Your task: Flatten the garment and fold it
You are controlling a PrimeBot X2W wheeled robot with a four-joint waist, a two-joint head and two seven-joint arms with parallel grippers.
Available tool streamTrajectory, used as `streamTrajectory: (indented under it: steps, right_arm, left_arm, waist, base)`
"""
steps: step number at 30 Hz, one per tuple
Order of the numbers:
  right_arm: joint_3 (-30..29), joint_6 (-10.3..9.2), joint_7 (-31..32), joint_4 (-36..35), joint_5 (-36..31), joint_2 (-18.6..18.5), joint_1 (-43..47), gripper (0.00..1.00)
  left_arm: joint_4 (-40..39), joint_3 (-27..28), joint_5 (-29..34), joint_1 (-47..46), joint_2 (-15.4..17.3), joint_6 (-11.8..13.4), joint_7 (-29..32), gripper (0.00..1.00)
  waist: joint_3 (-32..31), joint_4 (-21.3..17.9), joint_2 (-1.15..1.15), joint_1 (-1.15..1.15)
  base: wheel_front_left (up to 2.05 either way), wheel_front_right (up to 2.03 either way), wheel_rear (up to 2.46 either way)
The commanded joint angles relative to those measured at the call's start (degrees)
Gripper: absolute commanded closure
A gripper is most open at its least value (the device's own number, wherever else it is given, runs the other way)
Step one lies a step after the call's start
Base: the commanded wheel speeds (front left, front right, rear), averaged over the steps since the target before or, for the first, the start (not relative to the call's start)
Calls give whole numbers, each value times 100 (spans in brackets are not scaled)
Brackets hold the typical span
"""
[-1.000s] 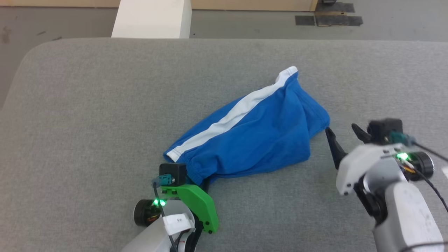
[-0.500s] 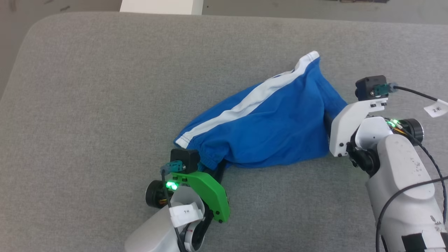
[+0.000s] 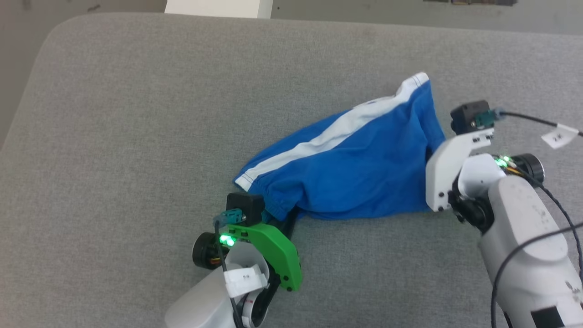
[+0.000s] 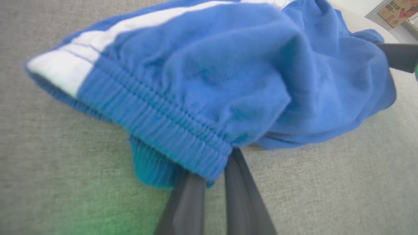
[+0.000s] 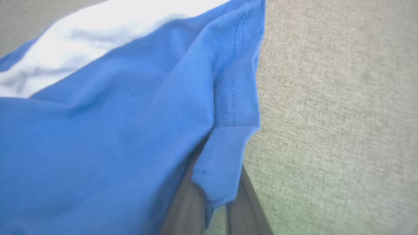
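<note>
Grey cushion [image 3: 136,136] bears the garment [image 3: 355,177]; left fingers [image 4: 241,195] pinch its waistband [image 4: 156,124], right fingers [image 5: 186,209] its hem [image 5: 228,98]

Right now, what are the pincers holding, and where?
Both hold the blue shorts: left pincer grips the elastic waistband, right pincer the stitched hem.

Green left wrist bracket [image 3: 273,255], white right bracket [image 3: 444,171]; black cables [image 3: 533,119], green LEDs [image 3: 226,240].
</note>
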Motion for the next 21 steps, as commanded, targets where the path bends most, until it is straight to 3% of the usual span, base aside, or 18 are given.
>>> streamTrajectory:
  steps: [1, 7, 14, 21]
  right_arm:
    - [-7, -8, -96, -122, 10, -93, 243, 100]
    - [-288, -8, -221, -1234, -186, -235, 1134, 100]
    - [-807, -8, 83, -2811, -538, 146, 2707, 100]
    - [-860, -8, 64, -3391, -436, 365, 3617, 100]
  left_arm:
    - [55, -52, 108, 92, 142, -29, -1, 100]
    - [-298, -254, 259, 189, 537, -200, 111, 100]
    - [-891, -468, 280, 428, 1102, -218, 590, 100]
    - [-1283, -513, 167, 657, 1401, -109, 878, 100]
  waist:
    - [-131, -25, 0, 0]
    - [-446, -132, 0, 0]
    - [-660, -314, 0, 0]
    - [-660, -470, 0, 0]
  base:
    - [0, 0, 0]
    - [0, 0, 0]
    - [0, 0, 0]
    - [0, 0, 0]
